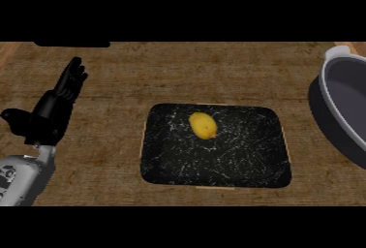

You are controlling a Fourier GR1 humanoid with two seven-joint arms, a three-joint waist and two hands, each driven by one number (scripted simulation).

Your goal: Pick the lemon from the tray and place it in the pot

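The lemon lies on the black marbled tray, toward its 12 o'clock edge, touching no rim. The pot stands at 3 o'clock, cut off by the view's edge, with a strip of desk between it and the tray. At 9 o'clock the left robot hand rests released, fingers straight.

Dim, flat light lies evenly over the brown tabletop — the lemon and the pale rim of the pot catch most of it, while the black tray and robot hand look dark.
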